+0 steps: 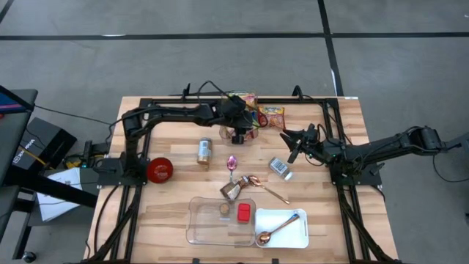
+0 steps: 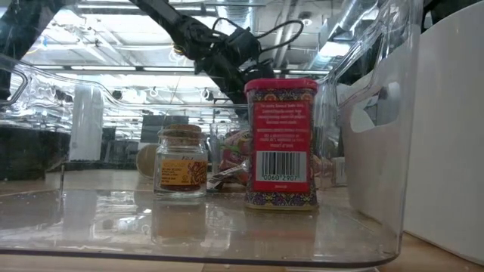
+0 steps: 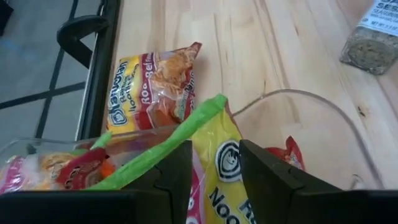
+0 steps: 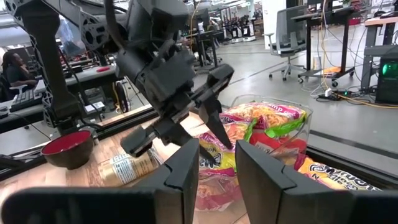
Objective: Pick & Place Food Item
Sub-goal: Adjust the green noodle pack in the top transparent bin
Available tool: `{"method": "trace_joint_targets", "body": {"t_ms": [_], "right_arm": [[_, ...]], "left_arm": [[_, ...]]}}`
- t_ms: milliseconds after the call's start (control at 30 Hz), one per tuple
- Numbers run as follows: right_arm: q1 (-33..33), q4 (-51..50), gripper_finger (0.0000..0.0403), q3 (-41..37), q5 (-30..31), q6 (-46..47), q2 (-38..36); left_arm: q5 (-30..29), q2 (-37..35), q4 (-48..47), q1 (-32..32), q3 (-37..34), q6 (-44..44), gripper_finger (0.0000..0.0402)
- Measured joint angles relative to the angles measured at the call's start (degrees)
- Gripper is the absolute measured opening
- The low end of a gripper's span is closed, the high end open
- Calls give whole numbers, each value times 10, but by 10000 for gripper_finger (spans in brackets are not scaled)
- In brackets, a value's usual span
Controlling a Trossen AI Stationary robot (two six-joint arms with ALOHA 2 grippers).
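Seemingly left gripper [image 4: 208, 134] around noodle packet [image 3: 217, 163]

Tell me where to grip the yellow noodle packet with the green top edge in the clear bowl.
Take the yellow noodle packet by its green sealed edge, coming from above. That edge sticks up over the clear bowl rim as a thin flat strip. The left gripper already straddles it, jaws open.
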Motion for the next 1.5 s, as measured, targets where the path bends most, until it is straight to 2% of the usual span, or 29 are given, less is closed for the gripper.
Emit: {"method": "trace_joint_targets", "body": {"t_ms": [300, 600, 733, 1033, 1267, 1500], "right_arm": [[0, 0, 99, 0, -3, 4, 0], [0, -5, 99, 0, -3, 5, 0], [0, -6, 99, 0, -3, 5, 0], [0, -7, 99, 0, -3, 5, 0], [0, -10, 99, 0, -2, 5, 0], [0, -15, 99, 0, -2, 4, 0]], "left_arm": [[0, 17, -8, 3, 0, -10, 110], [16, 15, -26, -2, 0, 6, 7], [39, 15, -49, -4, 0, 40, 6], [43, 14, -84, -26, 0, 141, 1], [65, 13, -88, -47, 0, 182, 5], [70, -21, -100, -58, -1, 202, 8]]}}
